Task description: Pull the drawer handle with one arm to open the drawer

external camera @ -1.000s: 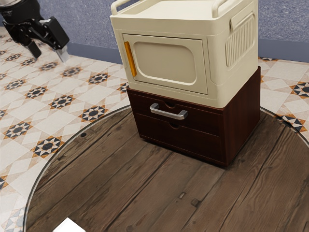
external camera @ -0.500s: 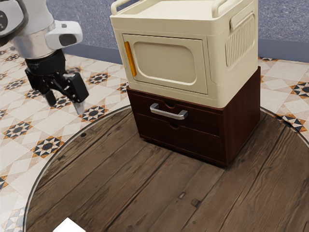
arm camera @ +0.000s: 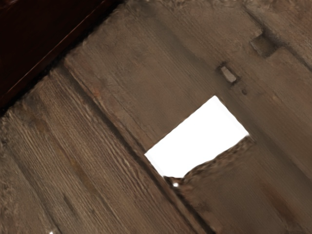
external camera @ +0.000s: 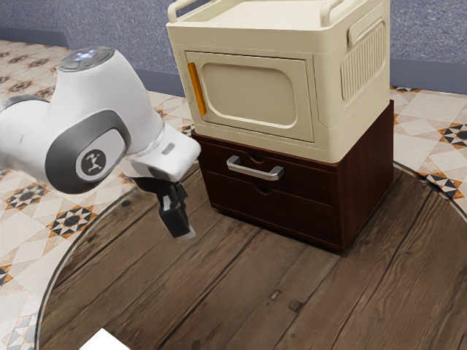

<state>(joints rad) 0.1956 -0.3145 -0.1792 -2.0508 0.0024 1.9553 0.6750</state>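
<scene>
Above the table (external camera: pixel 226 299), hand (external camera: pixel 184 235) apart from handle (external camera: pixel 252 172), cannot tell how wide

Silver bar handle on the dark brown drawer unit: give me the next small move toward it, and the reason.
I'd probably ease the black two-finger gripper toward the handle: the exterior view shows a gap between them, and the upper drawer sits flush, unopened.

black claw (external camera: pixel 184 233) apart from silver handle (external camera: pixel 255 172), cream cabinet (external camera: pixel 252 93) atop dark drawers (external camera: pixel 281 210), wooden table (external camera: pixel 233 284)
</scene>
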